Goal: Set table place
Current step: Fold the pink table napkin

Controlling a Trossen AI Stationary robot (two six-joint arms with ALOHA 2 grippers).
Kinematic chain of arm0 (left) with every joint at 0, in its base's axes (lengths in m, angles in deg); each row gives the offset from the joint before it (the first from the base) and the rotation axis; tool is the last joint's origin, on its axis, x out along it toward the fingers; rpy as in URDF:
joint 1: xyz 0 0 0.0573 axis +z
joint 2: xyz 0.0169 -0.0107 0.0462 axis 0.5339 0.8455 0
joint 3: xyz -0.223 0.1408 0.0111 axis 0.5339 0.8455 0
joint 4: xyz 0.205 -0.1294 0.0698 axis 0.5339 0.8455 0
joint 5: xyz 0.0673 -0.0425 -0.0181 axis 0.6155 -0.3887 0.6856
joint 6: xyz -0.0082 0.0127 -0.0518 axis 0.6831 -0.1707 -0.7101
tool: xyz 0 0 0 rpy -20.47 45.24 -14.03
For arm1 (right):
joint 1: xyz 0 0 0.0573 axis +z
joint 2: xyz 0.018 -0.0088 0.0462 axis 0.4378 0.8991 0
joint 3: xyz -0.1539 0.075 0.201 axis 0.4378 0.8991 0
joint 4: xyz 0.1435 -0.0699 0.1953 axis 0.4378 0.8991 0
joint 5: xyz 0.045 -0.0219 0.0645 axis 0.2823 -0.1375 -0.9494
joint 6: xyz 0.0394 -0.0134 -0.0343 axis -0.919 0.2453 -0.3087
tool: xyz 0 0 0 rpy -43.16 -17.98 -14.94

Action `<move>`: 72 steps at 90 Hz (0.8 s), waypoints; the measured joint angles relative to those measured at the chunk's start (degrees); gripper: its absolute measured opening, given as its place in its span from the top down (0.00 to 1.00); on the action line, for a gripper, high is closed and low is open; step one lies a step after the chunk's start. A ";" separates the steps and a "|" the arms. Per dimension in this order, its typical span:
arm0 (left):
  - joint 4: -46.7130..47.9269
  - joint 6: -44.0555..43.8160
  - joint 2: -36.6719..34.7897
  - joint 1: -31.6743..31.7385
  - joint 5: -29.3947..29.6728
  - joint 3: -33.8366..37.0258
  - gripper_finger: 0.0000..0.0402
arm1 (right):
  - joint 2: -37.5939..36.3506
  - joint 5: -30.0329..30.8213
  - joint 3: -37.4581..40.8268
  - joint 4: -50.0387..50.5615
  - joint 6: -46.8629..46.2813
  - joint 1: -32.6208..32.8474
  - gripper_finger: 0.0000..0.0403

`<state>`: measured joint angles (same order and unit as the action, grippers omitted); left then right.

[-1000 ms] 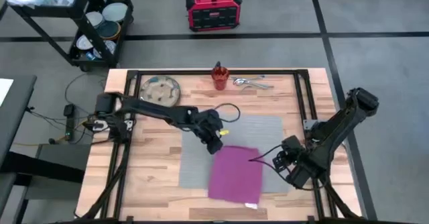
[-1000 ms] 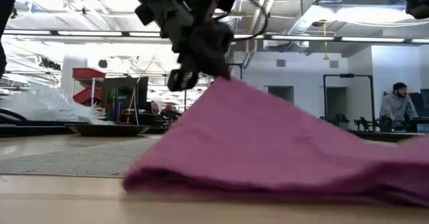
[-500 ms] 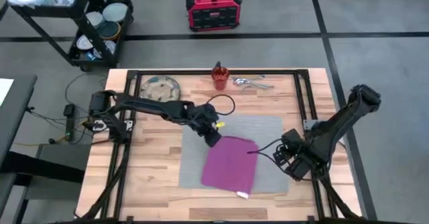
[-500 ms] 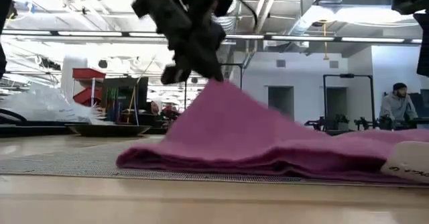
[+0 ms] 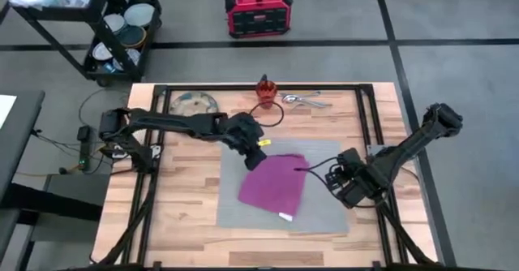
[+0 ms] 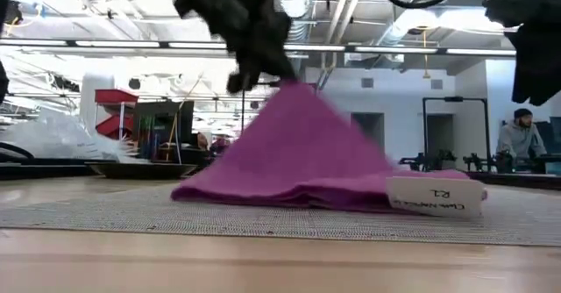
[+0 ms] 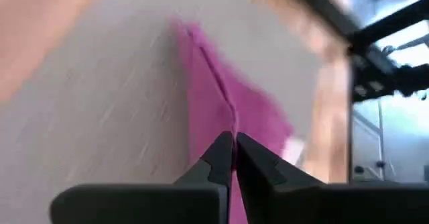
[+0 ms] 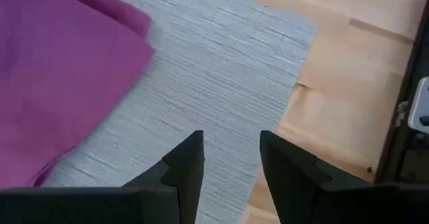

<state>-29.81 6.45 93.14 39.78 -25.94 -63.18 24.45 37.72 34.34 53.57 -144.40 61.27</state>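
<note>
On the near part of the wooden table (image 5: 186,214), a magenta cloth napkin (image 5: 274,183) lies on a grey woven mat (image 5: 324,161), its far corner lifted into a peak and pinched between the closed fingers of the left gripper (image 5: 257,154). The right gripper (image 5: 334,174) hovers over the mat's right edge, just beside the napkin, fingers parted and empty. Along the far edge sit a speckled plate (image 5: 193,104), an orange-red cup (image 5: 266,91) and steel cutlery (image 5: 304,101).
</note>
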 joint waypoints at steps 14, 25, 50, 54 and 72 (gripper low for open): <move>4.34 2.68 -1.12 1.33 -2.40 -0.41 1.00 | -0.13 0.52 0.00 -0.41 1.39 -2.04 0.67; 3.22 4.48 -2.33 1.20 1.37 -0.04 1.00 | -0.02 0.67 0.00 -0.98 3.00 -2.75 0.67; 5.42 6.62 -3.10 3.12 1.06 -0.42 1.00 | 0.00 1.16 0.00 -3.06 5.92 -4.55 0.67; 6.54 6.35 -3.15 3.77 -0.09 -0.52 1.00 | 0.00 1.11 0.00 -2.82 6.15 -4.97 0.67; 7.44 7.82 -4.00 3.86 1.59 -0.48 1.00 | 0.15 1.62 0.00 -3.58 7.34 -5.98 0.67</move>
<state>-22.37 14.28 89.14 43.63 -24.35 -63.67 24.60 39.34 34.34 49.98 -137.06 55.28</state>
